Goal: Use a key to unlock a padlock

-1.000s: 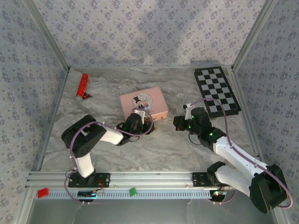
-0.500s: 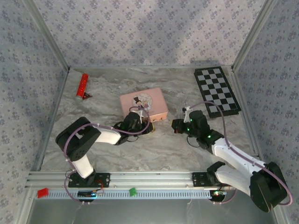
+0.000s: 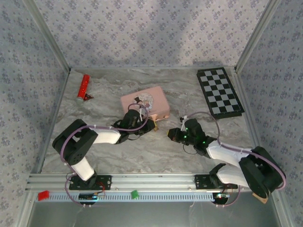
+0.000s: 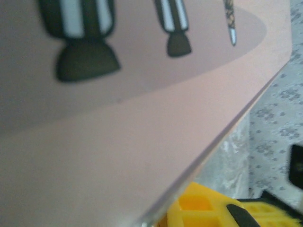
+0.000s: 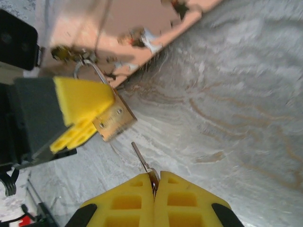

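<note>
Right pincer (image 5: 152, 182) is closed on the key (image 5: 140, 156) at its head: thin, slippery, likely to twist. Left pincer (image 5: 87, 118) clamps the padlock (image 5: 115, 123), small, stiff, best held by its flat sides.

Key (image 5: 141, 157) in R fingers (image 5: 128, 203), near padlock (image 5: 113, 122)

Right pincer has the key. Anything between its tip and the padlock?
Nothing visible. In the right wrist view the key sticks out of the right pincer toward the padlock, with just bare table in the gap. The pink tin lies beyond the padlock, not in the path.
</note>
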Motion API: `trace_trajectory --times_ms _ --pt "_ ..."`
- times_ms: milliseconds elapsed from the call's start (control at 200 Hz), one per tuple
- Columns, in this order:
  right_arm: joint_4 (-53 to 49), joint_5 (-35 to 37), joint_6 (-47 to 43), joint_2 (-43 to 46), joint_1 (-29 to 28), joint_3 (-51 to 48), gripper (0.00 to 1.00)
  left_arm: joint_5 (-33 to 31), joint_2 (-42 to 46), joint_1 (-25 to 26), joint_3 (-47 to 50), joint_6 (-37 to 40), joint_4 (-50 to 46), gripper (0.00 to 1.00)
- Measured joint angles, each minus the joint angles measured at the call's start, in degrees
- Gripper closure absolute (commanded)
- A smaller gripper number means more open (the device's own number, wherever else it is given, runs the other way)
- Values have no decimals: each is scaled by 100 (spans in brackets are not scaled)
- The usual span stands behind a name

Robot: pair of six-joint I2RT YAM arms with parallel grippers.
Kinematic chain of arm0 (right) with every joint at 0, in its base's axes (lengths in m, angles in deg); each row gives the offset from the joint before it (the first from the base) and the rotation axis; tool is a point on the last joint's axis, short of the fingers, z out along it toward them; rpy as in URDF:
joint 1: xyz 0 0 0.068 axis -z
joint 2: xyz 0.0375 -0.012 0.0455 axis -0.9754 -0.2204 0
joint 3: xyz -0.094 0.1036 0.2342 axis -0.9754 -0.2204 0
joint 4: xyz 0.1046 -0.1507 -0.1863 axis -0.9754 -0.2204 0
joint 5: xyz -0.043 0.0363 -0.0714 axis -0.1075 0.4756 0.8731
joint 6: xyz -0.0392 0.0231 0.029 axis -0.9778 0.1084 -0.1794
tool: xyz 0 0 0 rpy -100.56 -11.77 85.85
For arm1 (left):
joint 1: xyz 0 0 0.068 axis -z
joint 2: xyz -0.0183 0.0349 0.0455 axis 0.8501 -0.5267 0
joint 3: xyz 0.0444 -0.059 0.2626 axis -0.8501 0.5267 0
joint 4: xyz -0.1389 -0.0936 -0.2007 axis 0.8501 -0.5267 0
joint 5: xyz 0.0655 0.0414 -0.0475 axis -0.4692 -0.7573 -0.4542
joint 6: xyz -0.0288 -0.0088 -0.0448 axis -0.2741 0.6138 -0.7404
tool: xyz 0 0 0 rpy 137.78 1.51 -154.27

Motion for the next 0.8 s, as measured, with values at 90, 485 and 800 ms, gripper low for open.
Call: trace_trajectory --times_ms 90,485,800 --pt "291 -70 271 -216 -68 -98 100 20 -4 -33 0 -170 173 88" --pt "1762 -520 1169 -1051 87 -243 100 111 -4 -83 87 -358 461 88" --pt "2830 -761 1714 -1547 210 -426 100 149 -7 -114 190 -498 686 89"
